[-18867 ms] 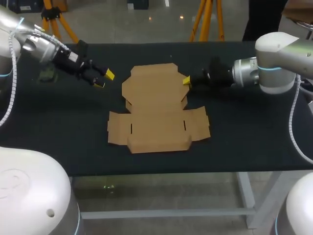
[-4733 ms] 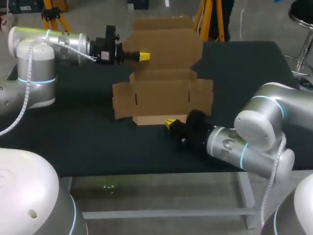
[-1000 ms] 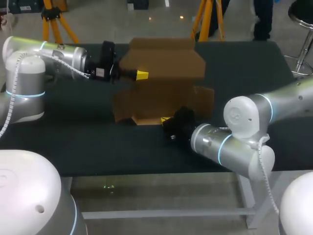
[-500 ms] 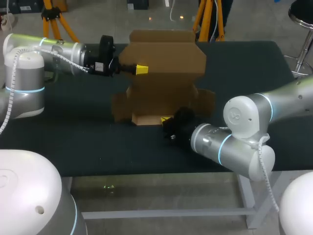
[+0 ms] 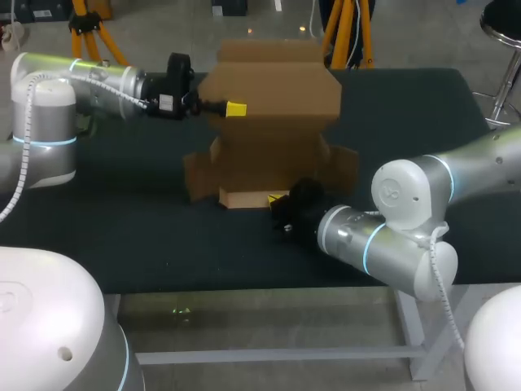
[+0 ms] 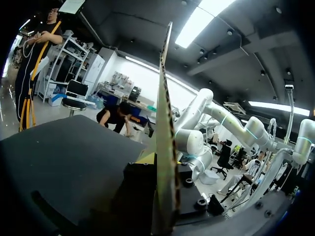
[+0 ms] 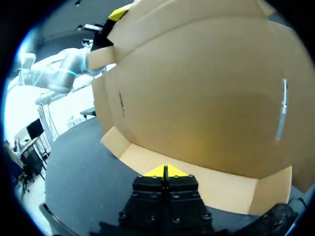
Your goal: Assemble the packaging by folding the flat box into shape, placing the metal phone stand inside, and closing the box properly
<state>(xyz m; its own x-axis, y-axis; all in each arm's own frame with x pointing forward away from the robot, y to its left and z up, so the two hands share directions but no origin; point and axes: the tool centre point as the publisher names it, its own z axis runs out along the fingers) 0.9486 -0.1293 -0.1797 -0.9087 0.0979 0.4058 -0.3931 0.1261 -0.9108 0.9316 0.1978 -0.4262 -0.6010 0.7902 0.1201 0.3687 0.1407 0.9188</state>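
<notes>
left gripper (image 5: pixel 235 107) grasps the raised lid of the box (image 5: pixel 273 90); right gripper (image 7: pixel 165 170) is clenched empty. its tips (image 7: pixel 156 171) sit at the near flap (image 7: pixel 216 186)

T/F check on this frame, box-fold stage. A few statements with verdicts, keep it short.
1. The box has its lid panel raised upright. True.
2. The phone stand sits inside the box. False: no phone stand shows in any view.
3. The right gripper is at the front flap, fingers together. True.
4. The left gripper hangs open, clear of the box. False: it is shut on the raised lid panel's edge.
</notes>
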